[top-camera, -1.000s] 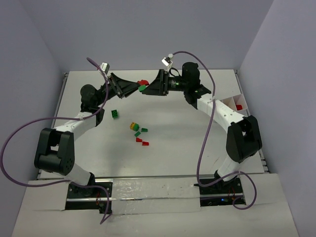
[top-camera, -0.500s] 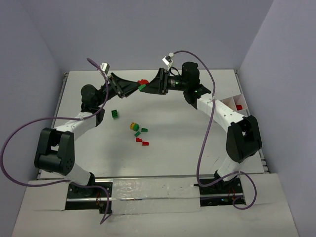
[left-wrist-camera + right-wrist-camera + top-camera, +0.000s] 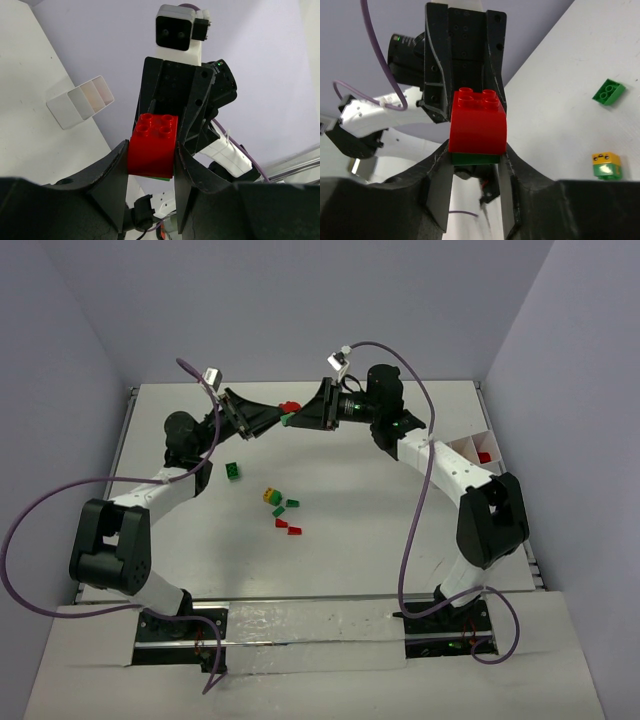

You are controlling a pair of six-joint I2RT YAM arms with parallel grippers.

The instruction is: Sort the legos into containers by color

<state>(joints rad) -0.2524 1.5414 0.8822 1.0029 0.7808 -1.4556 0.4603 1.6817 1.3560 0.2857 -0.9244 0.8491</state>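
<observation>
A glossy red-and-green brick stack point(image 3: 289, 411) point(image 3: 151, 145) point(image 3: 477, 125) is held in the air above the far middle of the matte white table point(image 3: 380, 540), between the two arms. It is made of a red plastic piece with four round studs pressed onto a thinner green one. In the left wrist view only a sliver of green is seen beneath the red. In the right wrist view the red piece is seen to have a rounded shoulder, with the green as a flat band under it.

The left gripper point(image 3: 275, 418) point(image 3: 150, 150) is clamped on the stack, its curved black fingers pressed against the red sides. The right gripper point(image 3: 299, 420) point(image 3: 475, 152) is closed on it from the opposite side, its fingers flanking the green band and the lower red edge — whether the pads bear on the green alone cannot be told.

The white plastic three-compartment tray point(image 3: 462, 443) point(image 3: 80, 102) is set at the right edge of the table, well apart from the stack. In the top view it is partly covered by the right arm; a red piece is seen inside it, though its exact compartment is hard to make out.

Loose pieces are left on the table nearer the arm bases: a green square brick point(image 3: 232, 470) point(image 3: 608, 92), a yellow-on-green brick pair point(image 3: 270, 496) point(image 3: 606, 166), and beside the pair a few small red and green bits point(image 3: 288, 524) — too small for their shapes to be read.
</observation>
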